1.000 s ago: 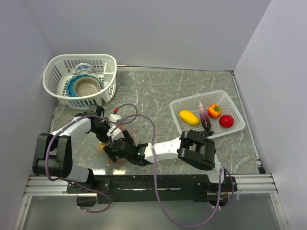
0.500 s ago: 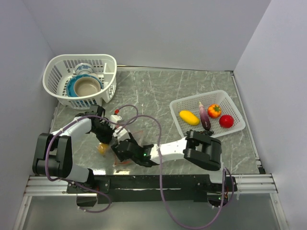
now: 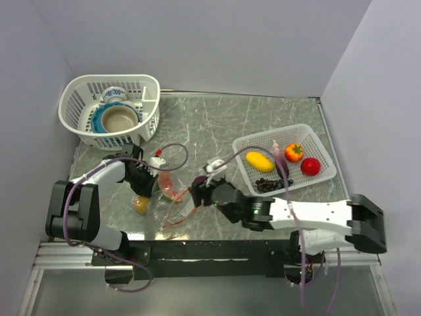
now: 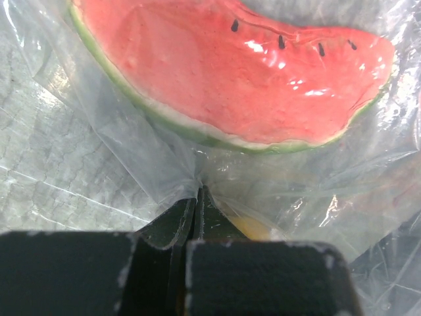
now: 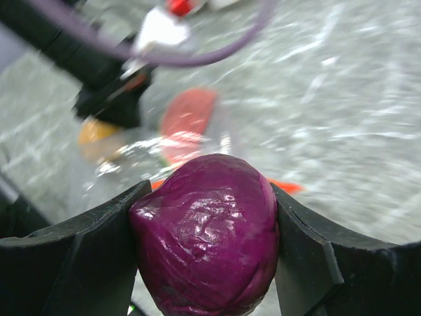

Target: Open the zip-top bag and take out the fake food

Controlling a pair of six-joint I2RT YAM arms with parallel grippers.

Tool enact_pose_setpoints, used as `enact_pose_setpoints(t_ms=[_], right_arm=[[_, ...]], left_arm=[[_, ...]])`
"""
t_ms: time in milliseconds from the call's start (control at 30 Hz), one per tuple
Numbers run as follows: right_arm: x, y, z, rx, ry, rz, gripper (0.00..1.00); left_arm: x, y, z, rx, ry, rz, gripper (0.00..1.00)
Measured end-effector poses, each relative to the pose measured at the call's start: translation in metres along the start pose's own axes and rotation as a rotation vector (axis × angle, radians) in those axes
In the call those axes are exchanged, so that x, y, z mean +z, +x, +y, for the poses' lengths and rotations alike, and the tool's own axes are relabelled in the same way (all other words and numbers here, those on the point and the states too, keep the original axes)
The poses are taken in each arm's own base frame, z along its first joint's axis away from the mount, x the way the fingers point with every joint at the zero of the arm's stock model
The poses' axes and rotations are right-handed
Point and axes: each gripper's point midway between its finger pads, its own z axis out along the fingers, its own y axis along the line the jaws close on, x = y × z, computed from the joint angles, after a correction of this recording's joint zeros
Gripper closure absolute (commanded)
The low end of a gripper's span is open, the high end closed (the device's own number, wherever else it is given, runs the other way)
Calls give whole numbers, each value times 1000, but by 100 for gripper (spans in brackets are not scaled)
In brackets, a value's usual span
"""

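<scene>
My left gripper (image 4: 197, 201) has its jaws pressed together on a fold of the bag (image 4: 131, 151), pinching the clear plastic just below a watermelon slice (image 4: 230, 85) that lies inside it. In the overhead view the bag sits on the table (image 3: 217, 125) lower left of centre, with its zip strip (image 3: 174, 222) along its right side. A yellow-orange piece (image 3: 139, 205) shows at the bag's left end; I cannot tell whether it is inside the plastic or under it.

My right gripper (image 5: 208, 194) has its jaws spread fairly wide around a round purple piece (image 5: 204, 243), both fingers against its sides, just right of the bag.

The white basket (image 3: 263, 133) at the right of the frame holds a yellow fruit (image 3: 259, 161), an eggplant (image 3: 280, 160), an orange fruit (image 3: 293, 152), a tomato (image 3: 310, 166) and grapes (image 3: 266, 185).
</scene>
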Motion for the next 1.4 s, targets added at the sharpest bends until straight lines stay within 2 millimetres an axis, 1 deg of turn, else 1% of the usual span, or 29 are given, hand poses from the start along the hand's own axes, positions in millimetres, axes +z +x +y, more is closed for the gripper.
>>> enact_pose_setpoints(t_ms=[67,100,133,167,200,233,300,333,367,400,433,467,500,533,567,633,667,733,833,867,900,933,967,1000,1033,1100,1200,1300,1400], right_arm=[[-6,-10,-24,32,58,-29,75],[-9,-13,-43,48,111,-40,79],[-11,-16,-63,73,165,-49,81],[-13,-20,-88,102,242,-58,84],[-15,-23,-110,124,312,-66,85],[-18,-25,-137,160,403,-76,83],[-28,-25,-183,218,561,-84,76],[-33,-22,-204,243,636,-81,69],[-37,-19,-217,257,687,-76,61],[-42,-14,-232,275,738,-62,34],[-46,-11,-241,286,772,-51,16],[-48,-7,-248,292,796,-41,0],[-50,-5,-252,296,817,-23,0],[-49,-3,-252,300,821,-12,0],[-47,-4,-252,290,822,5,0],[-39,-9,-244,274,807,28,0],[-33,-12,-238,258,794,34,0],[-24,-17,-217,204,745,45,0],[-14,-20,-167,96,605,58,0],[-10,-20,-146,57,547,60,0],[-6,-19,-128,27,495,66,2],[-3,-17,-114,5,459,70,3],[1,-14,-98,-21,418,77,8],[7,-7,-82,-48,379,87,9],[12,0,-73,-71,356,98,11],[20,24,-46,-136,293,137,16],[26,58,-13,-221,212,185,21],[28,84,11,-272,145,219,21],[34,97,22,-291,114,234,21]], left_arm=[[0,0,0,-1,-2,1,99],[0,0,0,-1,-2,2,99],[0,0,0,-2,-2,1,99],[0,0,0,-2,-1,2,99],[-1,0,0,-2,-1,2,99],[-1,0,0,-3,-1,2,99],[-2,0,0,-3,-1,3,99],[-2,0,0,-3,-1,3,99],[-2,0,-1,-3,0,3,99],[-2,0,-1,-3,0,4,99],[-2,0,-1,-3,0,3,99],[-3,0,-1,-3,0,3,99],[-3,0,-1,-3,-1,2,99],[-3,0,-1,-3,-2,1,99],[-4,-1,-1,-2,-2,-1,99],[-5,-2,-2,-1,-1,-7,99],[-6,-2,-3,0,0,-10,99],[-7,-4,-3,0,2,-13,99],[-8,-6,-3,1,3,-19,99],[-9,-7,-3,2,3,-21,99],[-9,-7,-3,-1,2,-22,99],[-9,-8,-3,-2,1,-23,99],[-9,-8,-3,-4,2,-23,99],[-9,-8,-3,-4,1,-23,99],[-9,-8,-3,-7,1,-23,99],[-9,-8,-2,-10,-1,-25,99],[-7,-9,0,-10,-4,-27,99],[-5,-9,2,-11,-13,-24,99],[-4,-9,5,-11,-23,-20,99]])
